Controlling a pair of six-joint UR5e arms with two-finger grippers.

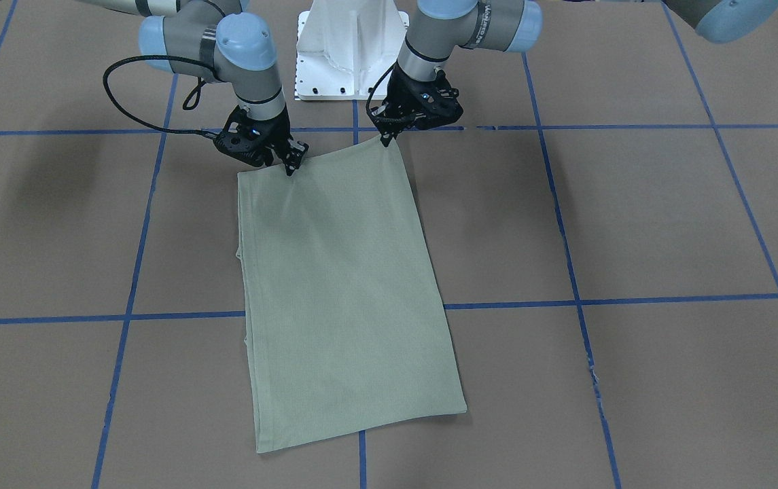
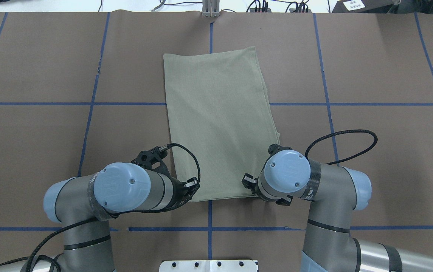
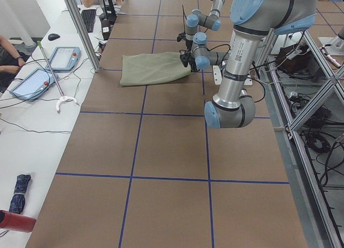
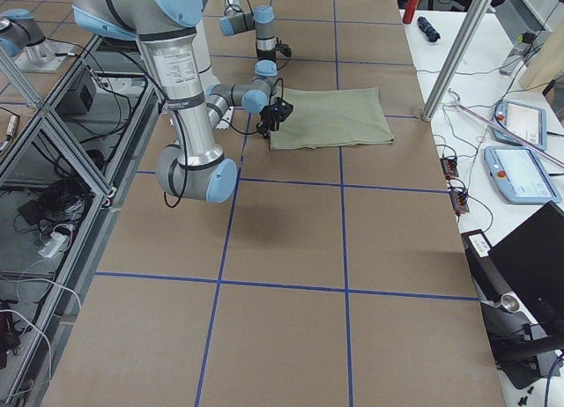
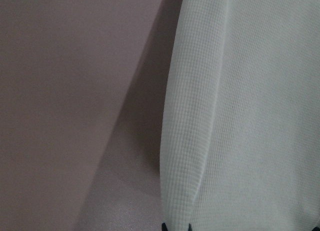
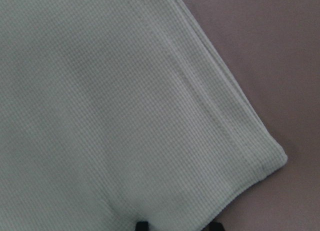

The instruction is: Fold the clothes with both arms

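Plainly, both end effectors are at the cloth: the left gripper (image 1: 386,140) pinches one corner of the shirt (image 1: 348,285) at its short edge nearest the robot, raising that corner to a small peak, and the right gripper (image 1: 291,167) is closing on the same edge near its other corner, with faint creases fanning out from its fingertips. In each wrist view the dark fingertips (image 6: 143,226) sit at the bottom of the frame, close together in the left one and wider apart in the right, with the ribbed knit running between them. From the grippers the shirt runs straight away from the robot as a long folded rectangle lying flat, slightly skewed. Its long edge on the left gripper's side is a clean fold, while the edge on the right gripper's side shows stacked layers peeking out. The far short edge lies well beyond both grippers. Outward of each gripper the brown table (image 1: 633,217), crossed by blue tape lines (image 1: 633,299), spreads wide. Close behind the grippers stands the white pedestal base (image 1: 351,51). A black cable (image 1: 130,102) loops outward beside the right gripper. Past the table's far edge, well apart, are an aluminium post (image 4: 458,59) and handheld control tablets (image 4: 522,173).
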